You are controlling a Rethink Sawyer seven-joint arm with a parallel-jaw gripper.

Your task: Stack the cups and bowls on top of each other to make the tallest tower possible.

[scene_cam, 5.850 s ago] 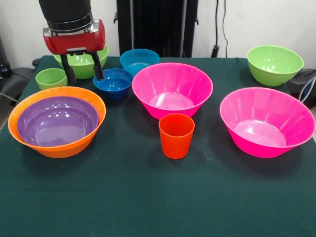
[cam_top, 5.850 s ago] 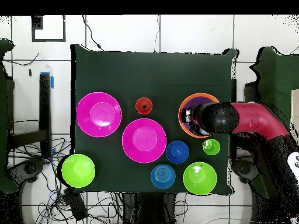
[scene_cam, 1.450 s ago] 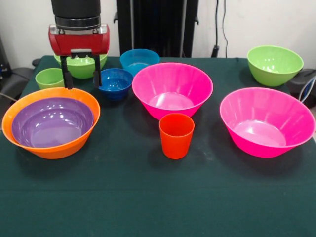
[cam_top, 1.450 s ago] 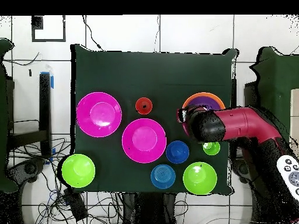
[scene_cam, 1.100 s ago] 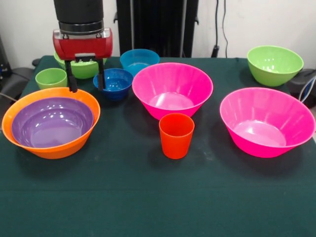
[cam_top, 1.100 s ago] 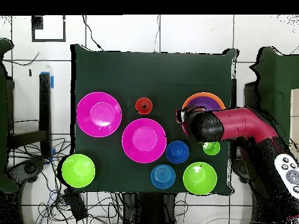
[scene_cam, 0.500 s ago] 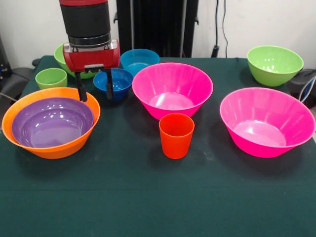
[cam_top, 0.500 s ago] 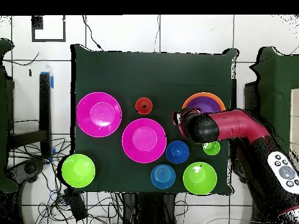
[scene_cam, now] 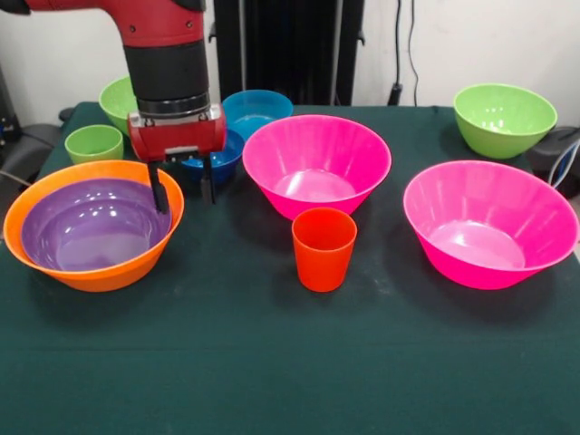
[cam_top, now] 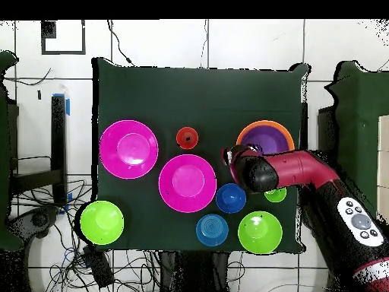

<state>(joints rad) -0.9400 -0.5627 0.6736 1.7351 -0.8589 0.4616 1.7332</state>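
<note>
Since the earlier frames we are watching the tool (scene_cam: 184, 192) lowering toward the table, with only a slight shift sideways; the purple bowl (scene_cam: 96, 222) is now sitting nested and centred inside the orange one, with nothing gripping it. Right now the tool is hanging empty with its two fingers (scene_cam: 162, 192) spread apart, one finger showing just in front of the orange bowl's rim on the side toward the middle, the other over bare cloth in front of the dark blue bowl (scene_cam: 220, 156).

We are judging that the next piece is the orange bowl with the purple one nested in it, since the tool is coming down at their rims. The nearer pink bowl (scene_cam: 316, 164) is lying just beside the tool, toward the table's middle and slightly farther back; its closest rim is facing the tool's outer finger. The second pink bowl (scene_cam: 489, 222) is sitting well apart, near the right edge. The orange cup (scene_cam: 323, 248) is standing upright in front of the nearer pink bowl, toward the front edge. The green cup (scene_cam: 93, 142) and one green bowl (scene_cam: 120, 100) are staying behind the arm at the far-left corner, the light blue bowl (scene_cam: 256, 111) near the far edge, the other green bowl (scene_cam: 504, 118) at the far-right corner.

From overhead, the tool (cam_top: 230, 157) is sitting between the nested pair and the nearer pink bowl (cam_top: 187, 182).
</note>
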